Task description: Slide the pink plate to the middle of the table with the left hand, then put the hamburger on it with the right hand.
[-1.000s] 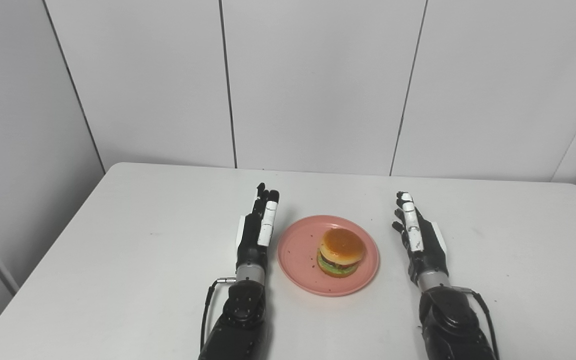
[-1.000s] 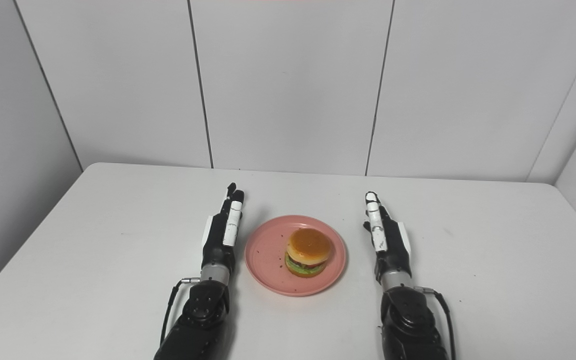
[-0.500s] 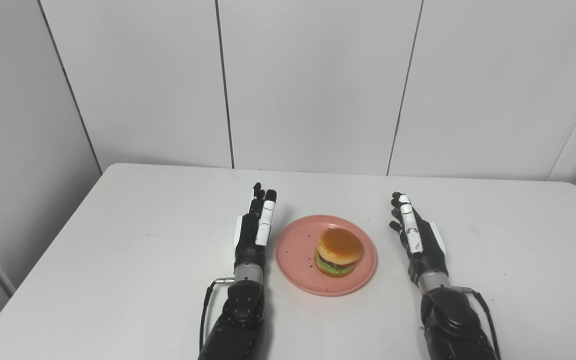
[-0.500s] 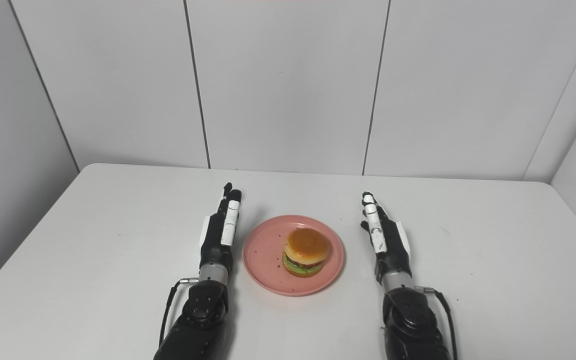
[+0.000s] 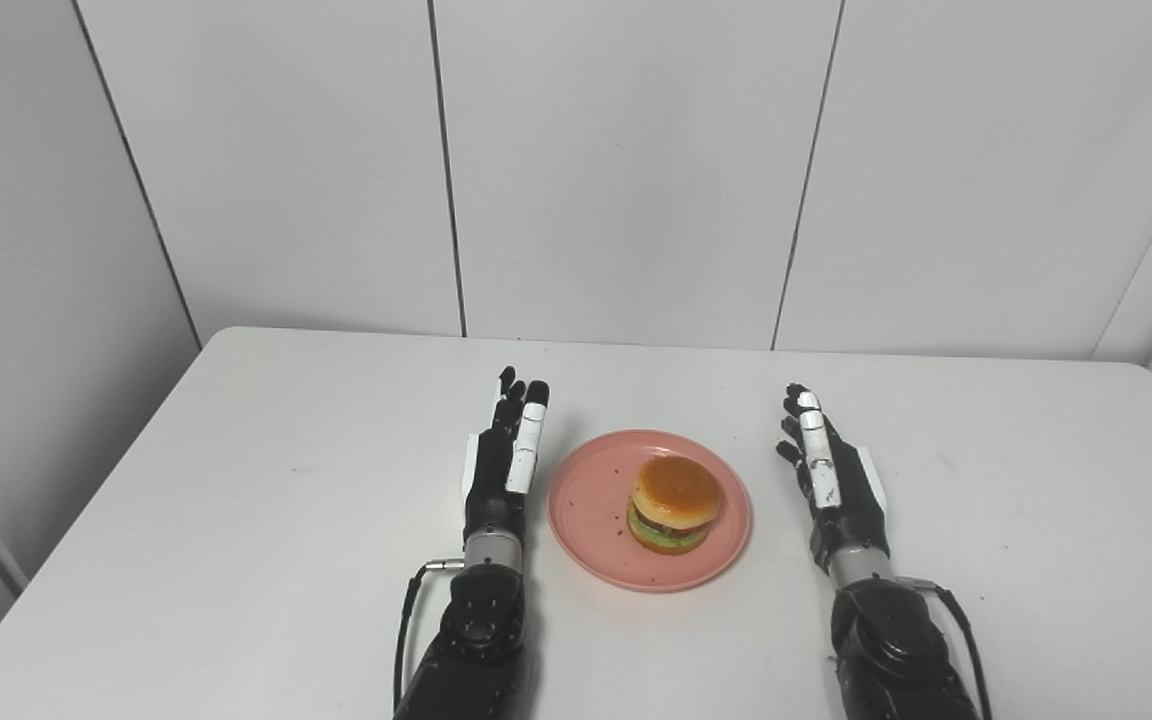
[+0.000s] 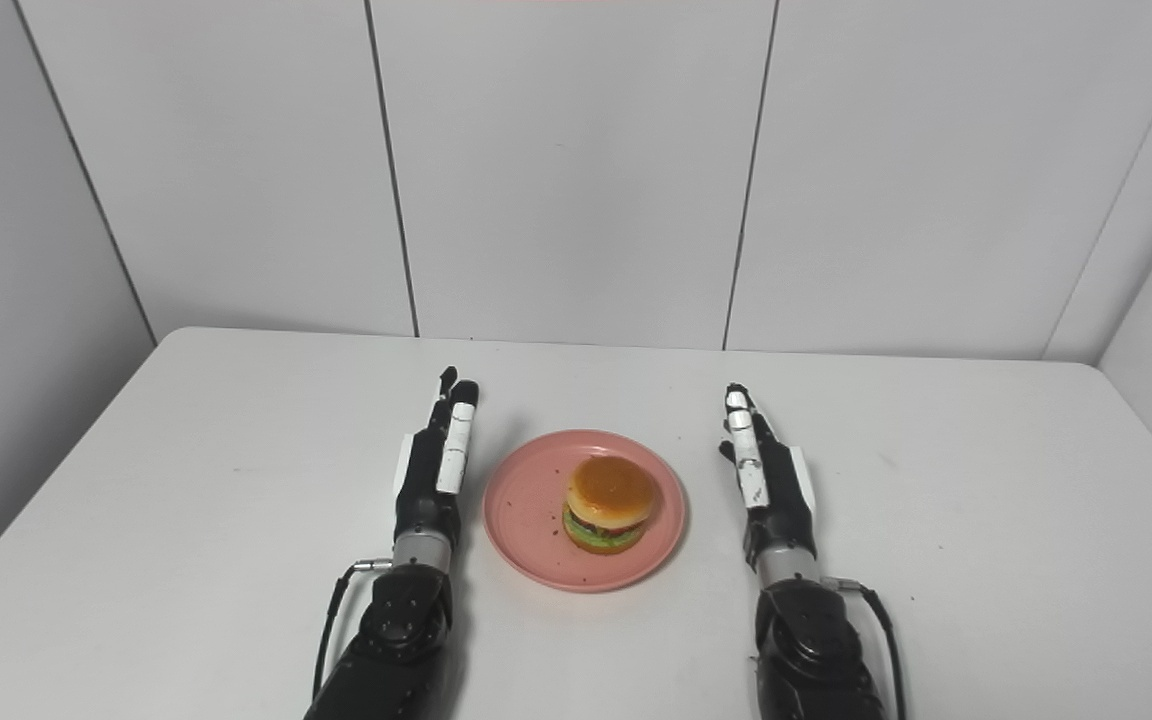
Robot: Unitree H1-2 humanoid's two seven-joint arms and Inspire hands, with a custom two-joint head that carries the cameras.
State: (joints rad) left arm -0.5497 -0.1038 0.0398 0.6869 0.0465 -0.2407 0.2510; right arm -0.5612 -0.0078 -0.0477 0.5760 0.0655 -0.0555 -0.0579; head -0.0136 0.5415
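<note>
A pink plate (image 5: pixel 596 510) lies near the middle of the white table. On its right half stands a hamburger (image 5: pixel 676 503) with an orange bun, a dark patty and green lettuce. My left hand (image 5: pixel 501 465) rests just left of the plate, fingers stretched forward and apart, holding nothing. On the other side, a short gap right of the plate, my right hand (image 5: pixel 831 480) lies open and flat the same way. Neither hand touches the plate or the hamburger.
The white table (image 5: pixel 236 480) runs back to a grey panelled wall (image 5: pixel 626 170). Its left edge falls away at the lower left, and its right corner shows at the far right. Small dark crumbs dot the plate and the tabletop.
The whole picture has shifted slightly left, so the camera has moved. Both hands, the plate and the hamburger hold their places relative to each other.
</note>
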